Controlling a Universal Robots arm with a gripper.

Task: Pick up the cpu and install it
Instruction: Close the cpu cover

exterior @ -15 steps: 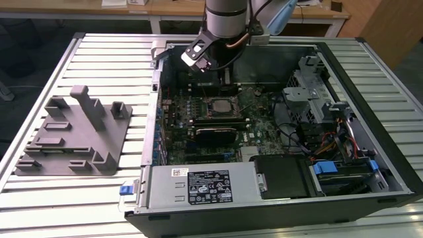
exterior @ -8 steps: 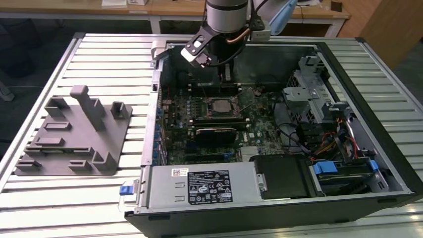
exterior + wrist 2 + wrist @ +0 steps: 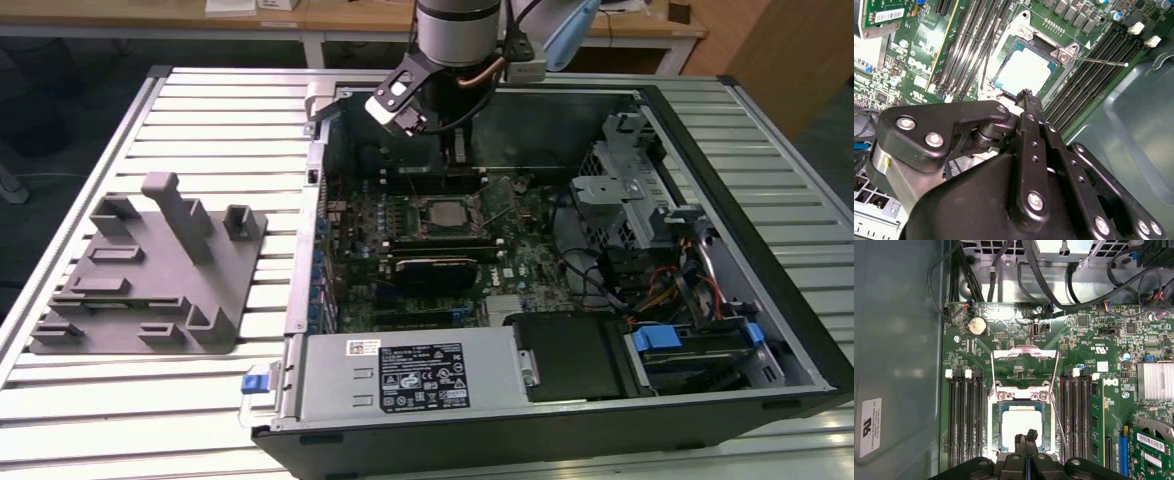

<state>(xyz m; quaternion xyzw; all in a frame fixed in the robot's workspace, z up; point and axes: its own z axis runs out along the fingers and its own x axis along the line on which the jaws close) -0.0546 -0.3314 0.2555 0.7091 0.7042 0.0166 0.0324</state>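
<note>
The small, flat, square, silvery-grey metal cpu [image 3: 1016,419] already lies flat inside the black square socket [image 3: 997,432] on the green motherboard [image 3: 1094,340], so the pick-up and the placing look done. The claw [image 3: 1026,436] hangs just above the chip's near edge with its two black fingers pressed together and nothing between them. The hinged metal retention frame [image 3: 1025,354] stands open, clear of the chip, and the thin wire lever [image 3: 1099,62] is unlatched, so the chip is not yet clamped down. In the exterior view the grey plastic fixture block [image 3: 147,270] sits on the slatted metal counter [image 3: 134,400] at nine o'clock of the open black computer case [image 3: 781,300], well apart from the socket.
</note>
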